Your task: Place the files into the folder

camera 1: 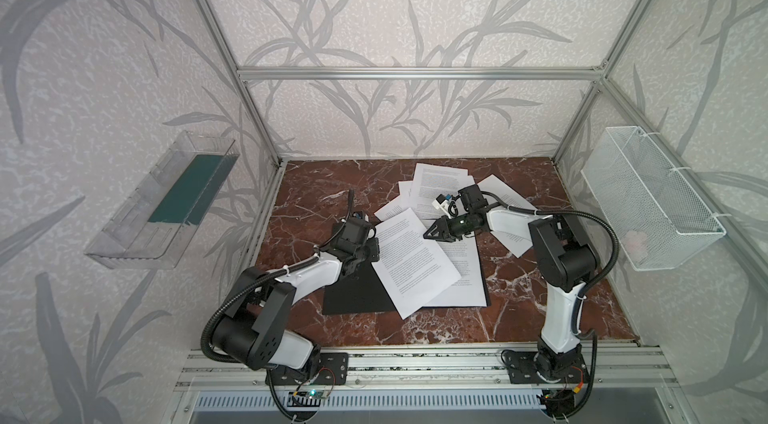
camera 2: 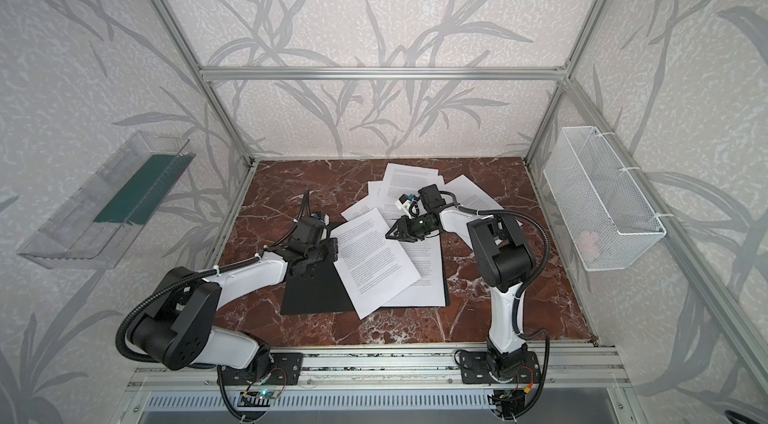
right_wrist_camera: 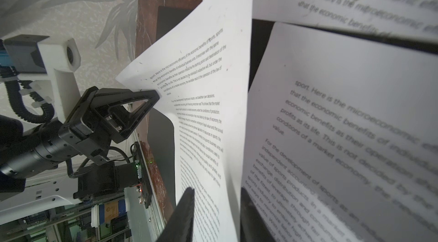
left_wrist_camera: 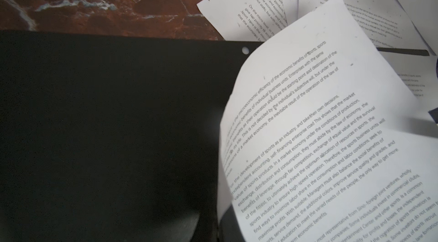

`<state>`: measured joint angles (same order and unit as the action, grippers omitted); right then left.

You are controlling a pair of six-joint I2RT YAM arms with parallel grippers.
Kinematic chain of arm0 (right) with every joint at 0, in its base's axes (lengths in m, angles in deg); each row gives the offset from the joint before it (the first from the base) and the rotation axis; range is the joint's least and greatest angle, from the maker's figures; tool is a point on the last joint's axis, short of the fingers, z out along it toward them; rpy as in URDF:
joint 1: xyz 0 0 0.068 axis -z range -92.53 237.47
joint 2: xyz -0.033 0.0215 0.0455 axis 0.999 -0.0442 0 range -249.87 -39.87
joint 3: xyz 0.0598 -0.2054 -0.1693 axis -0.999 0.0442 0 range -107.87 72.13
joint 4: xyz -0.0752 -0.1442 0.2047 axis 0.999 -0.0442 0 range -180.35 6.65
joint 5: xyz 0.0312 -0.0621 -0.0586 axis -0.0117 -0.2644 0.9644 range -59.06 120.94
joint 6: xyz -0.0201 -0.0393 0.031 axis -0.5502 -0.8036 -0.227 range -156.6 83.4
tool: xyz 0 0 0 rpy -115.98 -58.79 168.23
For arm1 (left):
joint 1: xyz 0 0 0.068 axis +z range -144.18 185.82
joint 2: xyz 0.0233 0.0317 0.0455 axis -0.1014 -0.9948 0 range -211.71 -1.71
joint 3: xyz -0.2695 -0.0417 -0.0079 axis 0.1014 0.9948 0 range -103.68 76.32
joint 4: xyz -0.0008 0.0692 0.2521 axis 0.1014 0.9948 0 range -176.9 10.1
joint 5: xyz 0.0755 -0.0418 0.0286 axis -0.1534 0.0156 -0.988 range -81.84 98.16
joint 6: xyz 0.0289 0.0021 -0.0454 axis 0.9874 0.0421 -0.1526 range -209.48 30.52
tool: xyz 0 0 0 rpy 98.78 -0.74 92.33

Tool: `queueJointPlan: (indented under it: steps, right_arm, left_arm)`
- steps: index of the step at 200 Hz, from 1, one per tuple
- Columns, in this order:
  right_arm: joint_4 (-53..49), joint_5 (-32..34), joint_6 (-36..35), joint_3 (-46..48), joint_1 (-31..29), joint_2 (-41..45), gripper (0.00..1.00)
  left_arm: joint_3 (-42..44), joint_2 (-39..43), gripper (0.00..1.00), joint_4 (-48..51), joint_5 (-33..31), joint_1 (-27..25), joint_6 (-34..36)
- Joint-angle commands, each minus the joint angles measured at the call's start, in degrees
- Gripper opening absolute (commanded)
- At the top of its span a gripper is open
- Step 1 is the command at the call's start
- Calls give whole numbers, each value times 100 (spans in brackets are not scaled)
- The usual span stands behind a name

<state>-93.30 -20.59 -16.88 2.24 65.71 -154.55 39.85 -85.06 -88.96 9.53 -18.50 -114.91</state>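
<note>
Left pincer (right_wrist_camera: 154,95): closed tight on the side edge of the top sheet (camera 1: 415,264), near one corner.
Right pincer (camera 1: 427,235): jaws part-way apart, straddling the same sheet's far edge, which runs between the fingers; no firm pinch shows.
Top sheet: spans from one pincer to the other, skewed and bowed up off the folder (camera 1: 353,293).
Folder: lies open, black inside up, directly under the left pincer and reaching below the right one.
Second sheet (camera 1: 467,280): flat on the folder below the right pincer, partly under the top sheet.
Other files (camera 1: 436,185): fanned on the table (camera 1: 316,201) beyond the right pincer, toward the back wall.
</note>
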Motion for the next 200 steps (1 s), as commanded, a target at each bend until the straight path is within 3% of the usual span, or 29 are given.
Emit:
queueJointPlan:
  steps: [1,76,114,130,154,167,200]
  right_arm:
    - [73,-39,8,-1,-13,115,28]
    - [99,-1,63,-23,-39,-11,17]
    - [182,54,130,138,-39,273,0]
    - [187,325,140,354,-21,590,0]
    - [507,540,365,931,108,1212,0]
    - [702,661,547,1272,248,1553,0]
    - [934,1043,842,2117,773,2430,0]
  left_arm:
    - [94,107,0,-171,28,-9,-17]
    - [298,321,0,-530,224,-12,-66]
    - [380,493,2,-647,332,-8,-78]
    - [433,702,20,-646,434,-6,-93]
    - [586,1193,63,-683,657,-20,-140]
    - [754,1524,98,-821,676,-16,-219]
    - [1022,2224,99,-994,741,-167,-220]
